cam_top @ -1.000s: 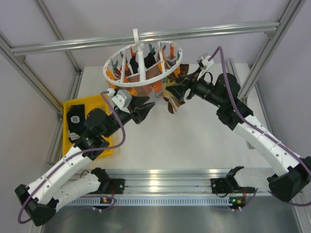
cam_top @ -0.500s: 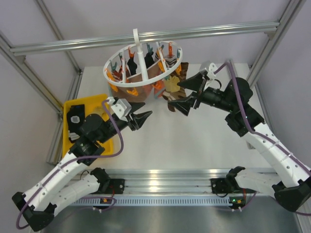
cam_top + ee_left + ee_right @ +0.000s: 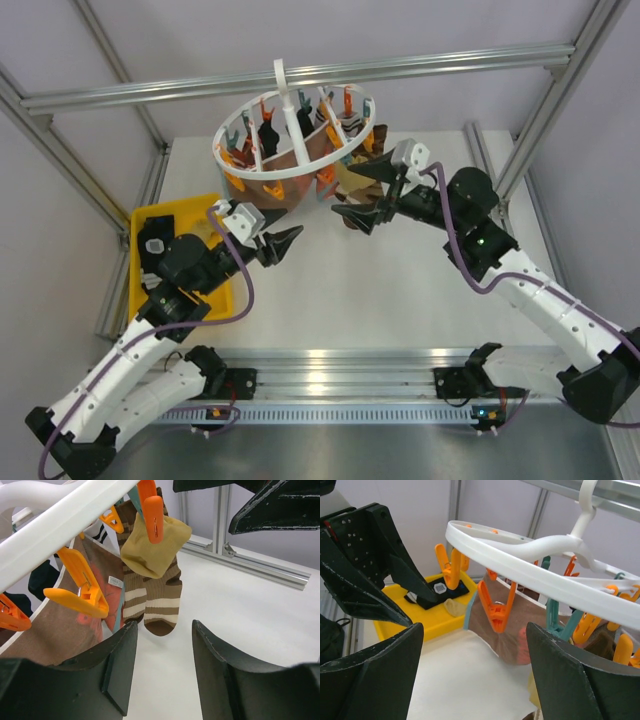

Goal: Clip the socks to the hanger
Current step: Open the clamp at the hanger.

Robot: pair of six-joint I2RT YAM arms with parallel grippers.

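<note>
The white round hanger (image 3: 293, 128) hangs from the top rail, with several socks clipped under it. A brown-and-cream striped sock (image 3: 156, 605) and a mustard one (image 3: 156, 550) hang from an orange clip (image 3: 151, 507). A plain brown sock (image 3: 512, 630) with light-blue edging hangs beside another orange clip (image 3: 495, 611). My left gripper (image 3: 287, 243) is open and empty, low at the hanger's near left; its jaws (image 3: 164, 630) stand just short of the striped sock's toe. My right gripper (image 3: 362, 193) is open and empty at the hanger's near right, its jaws (image 3: 475, 630) facing the brown sock.
A yellow tray (image 3: 147, 222) sits on the table's left side with a dark sock with a white patch (image 3: 155, 248) in it. Aluminium frame posts stand at the table's sides and a rail (image 3: 420, 65) crosses above the hanger.
My right gripper opened a little wider and drew back a little. My left gripper pulled back toward the near left and opened slightly. The hanger has swung a bit.
</note>
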